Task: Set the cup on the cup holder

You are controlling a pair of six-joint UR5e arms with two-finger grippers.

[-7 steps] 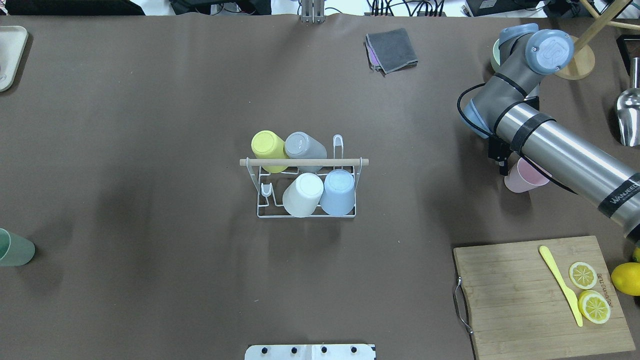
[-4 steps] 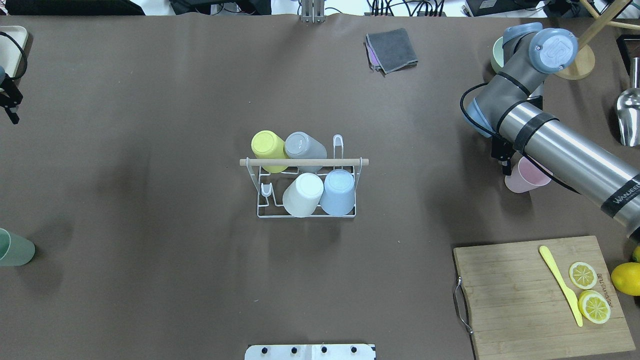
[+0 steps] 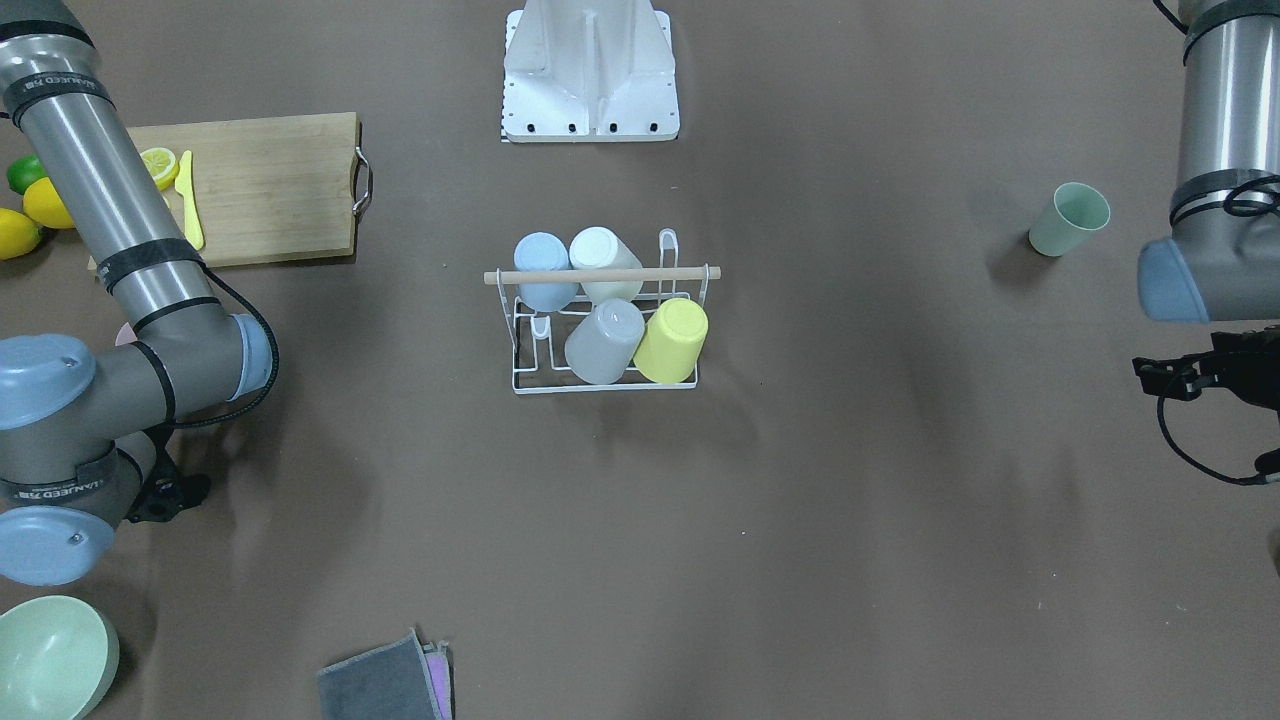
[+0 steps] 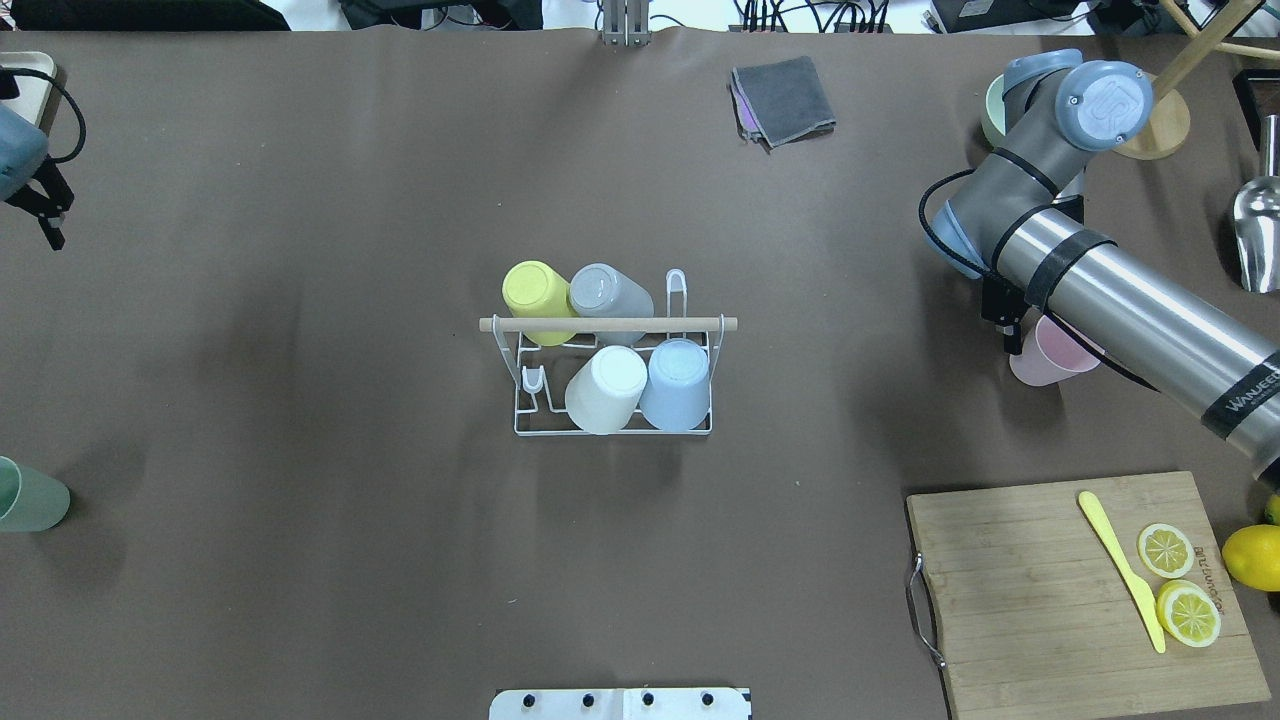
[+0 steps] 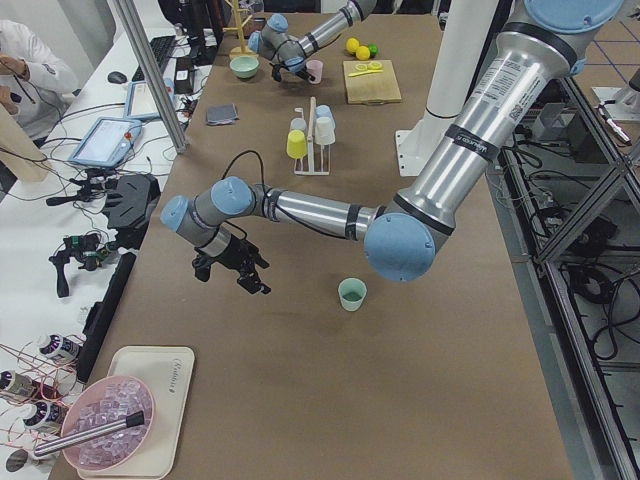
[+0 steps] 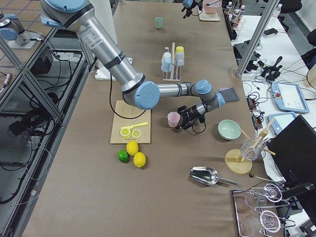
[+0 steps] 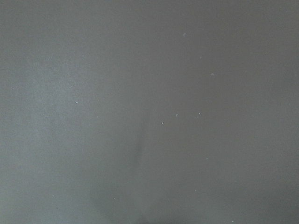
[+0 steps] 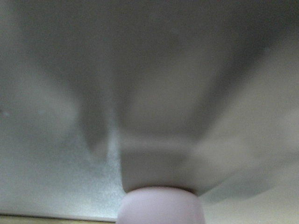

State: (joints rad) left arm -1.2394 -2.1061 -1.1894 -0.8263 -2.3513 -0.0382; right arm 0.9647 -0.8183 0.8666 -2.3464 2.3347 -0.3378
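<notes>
White wire cup holder with wooden rod handle (image 4: pixel 700 324) stands mid brown counter (image 4: pixel 300 400). Yellow cup (image 4: pixel 535 295), grey cup (image 4: pixel 610 295), white cup (image 4: pixel 610 385) and blue cup (image 4: pixel 678 380) sit inverted on its prongs.

Overhead view:
- Pale pink plastic cup (image 4: pixel 1045 362) at holder's 3 o'clock.
- Right gripper (image 4: pixel 1010 335) just beside it; cannot tell whether it grips.
- Left gripper (image 5: pixel 252 284) at 10 o'clock above bare counter; cannot tell its opening.
- Pale green cup (image 4: pixel 30 495) at 8 o'clock.

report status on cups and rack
Left gripper apart from green cup. Right gripper at pink cup, grip unclear. Cup holder holds four, two prongs free. Nothing between.
</notes>
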